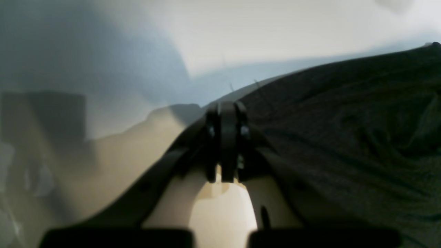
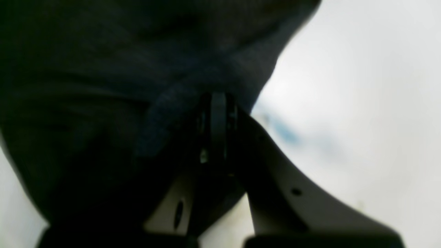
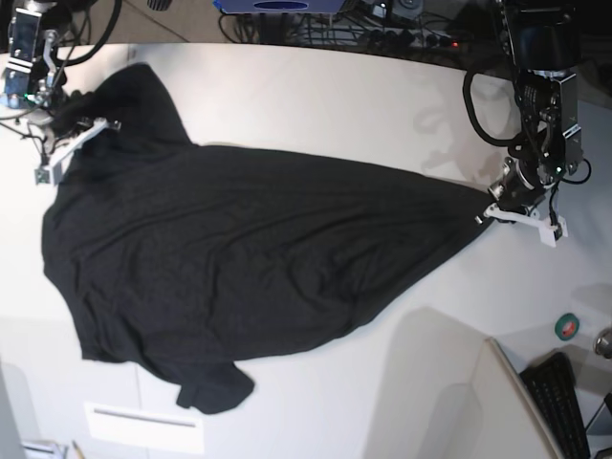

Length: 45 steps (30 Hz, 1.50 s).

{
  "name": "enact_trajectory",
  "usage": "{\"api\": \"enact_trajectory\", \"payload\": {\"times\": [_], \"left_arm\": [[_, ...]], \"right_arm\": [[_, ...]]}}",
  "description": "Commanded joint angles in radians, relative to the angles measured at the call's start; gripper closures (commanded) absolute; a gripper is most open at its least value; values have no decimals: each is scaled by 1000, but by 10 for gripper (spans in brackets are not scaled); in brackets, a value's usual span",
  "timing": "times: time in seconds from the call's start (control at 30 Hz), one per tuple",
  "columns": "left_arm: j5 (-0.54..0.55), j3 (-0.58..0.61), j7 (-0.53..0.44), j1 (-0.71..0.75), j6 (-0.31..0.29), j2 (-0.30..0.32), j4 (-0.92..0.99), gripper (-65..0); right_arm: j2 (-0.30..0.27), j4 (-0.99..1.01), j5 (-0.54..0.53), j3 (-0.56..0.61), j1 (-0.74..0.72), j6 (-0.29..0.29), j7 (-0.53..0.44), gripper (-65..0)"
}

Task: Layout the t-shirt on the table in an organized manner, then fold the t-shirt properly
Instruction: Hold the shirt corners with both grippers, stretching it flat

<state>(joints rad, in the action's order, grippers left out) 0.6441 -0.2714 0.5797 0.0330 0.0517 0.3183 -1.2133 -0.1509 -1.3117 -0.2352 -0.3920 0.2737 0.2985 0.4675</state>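
The black t-shirt (image 3: 239,258) lies spread across the white table (image 3: 316,105), wrinkled, and its print does not show. My left gripper (image 3: 490,214) is shut on the shirt's pointed right-hand corner. In the left wrist view the gripper (image 1: 225,113) pinches the cloth edge (image 1: 344,131). My right gripper (image 3: 81,139) is shut on the shirt's upper left part. In the right wrist view the gripper (image 2: 215,103) grips a dark fold of the shirt (image 2: 120,69). The shirt is stretched between the two grippers.
A green tape roll (image 3: 568,326) and a black keyboard (image 3: 559,406) lie at the lower right. Cables and devices (image 3: 382,19) run along the far edge. A white label (image 3: 143,426) sits near the front edge, below the shirt.
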Motion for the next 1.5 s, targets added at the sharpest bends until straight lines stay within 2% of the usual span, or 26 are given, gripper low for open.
{"api": "enact_trajectory", "payload": {"times": [0.0,0.1,0.17,0.33,0.6,0.67,0.7,0.8,0.83,0.87,0.9,1.0,1.03,1.2,1.37,1.47], "left_arm": [[3,-6,-16,-8,-6,17,-17,0],[3,-6,-16,2,-6,17,-18,0],[4,-6,-16,3,-6,17,-18,0],[9,2,-16,3,-6,12,-20,0],[9,2,-16,3,-6,11,-20,0],[9,2,-16,3,-6,11,-20,0],[9,1,-16,3,-6,11,-20,0],[9,-1,-16,3,-6,11,-20,0],[9,-1,-16,3,-6,11,-20,0],[9,-1,-16,3,-6,11,-20,0],[9,-2,-16,3,-6,11,-20,0],[6,-4,-16,3,-6,14,-18,0],[6,-4,-16,3,-6,14,-18,0],[7,-4,-16,3,-6,14,-18,0],[7,1,-16,3,-6,14,-18,0],[7,1,-16,5,-6,14,-18,0]], "right_arm": [[-14,21,20,-35,-14,-6,21,0],[-16,53,21,-130,-32,-6,21,0],[-36,51,33,-160,-34,-6,21,0],[-42,17,158,-209,-54,-8,20,0],[75,-203,187,-342,-41,3,20,0],[86,-207,185,-344,-43,64,21,0],[89,-197,185,-345,-50,101,24,-77],[90,-131,184,-362,-81,221,83,-363],[92,-107,170,-390,-93,268,89,-413],[92,-85,141,-422,-100,298,87,-413],[92,-58,112,-447,-104,319,86,-386],[64,13,89,-463,-106,325,86,-281],[52,30,86,-463,-106,325,86,-266],[30,97,84,-467,-106,327,84,-291],[47,128,84,-460,-100,331,87,-288],[66,105,86,-411,-77,374,86,-287]]}}
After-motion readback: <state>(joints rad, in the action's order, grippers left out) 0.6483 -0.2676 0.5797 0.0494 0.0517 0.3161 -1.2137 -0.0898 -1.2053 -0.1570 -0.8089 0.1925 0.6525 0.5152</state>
